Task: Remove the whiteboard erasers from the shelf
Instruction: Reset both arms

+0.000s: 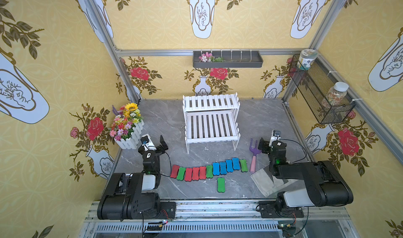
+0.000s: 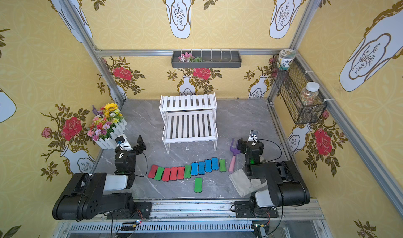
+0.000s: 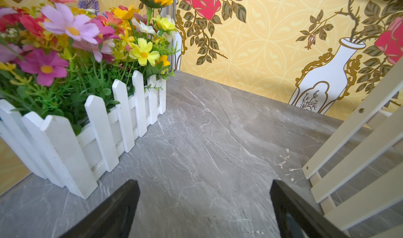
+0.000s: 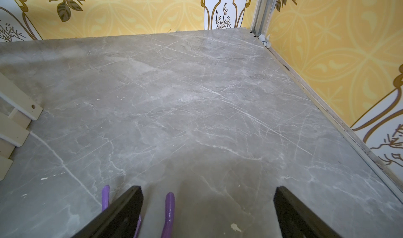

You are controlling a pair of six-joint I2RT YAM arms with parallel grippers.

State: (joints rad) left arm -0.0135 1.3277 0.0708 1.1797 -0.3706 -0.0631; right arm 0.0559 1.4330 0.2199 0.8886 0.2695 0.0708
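**A:** What takes up most of both top views?

**B:** The grey marble table [image 1: 165, 121]; at its lower corners sit the two black arms, each folded back near its own base.

**A:** And the hands?

**B:** The left gripper [image 3: 202, 182] has its jaws wide apart over bare marble, with nothing between them; the right gripper [image 4: 207, 187] is just as wide and holds nothing either.

**A:** The shelf?

**B:** The shelf [image 1: 211, 140] stands white and upright at centre frame, towards the back wall; the flower planter [image 1: 128, 143] is at middle left, just beside the left gripper.

**A:** Smaller things?

**B:** A grey cloth [image 1: 260, 181] lies at lower right, partly under the right arm; a purple garden fork [image 1: 253, 158] with a pink handle lies just above it, its tines close by the right gripper.

**A:** Where are the erasers?

**B:** The whiteboard erasers [image 1: 209, 171] are all on the table, below the shelf in frame; eleven lie side by side in a slanted row; one green eraser [image 1: 221, 185] lies apart, just below that row.
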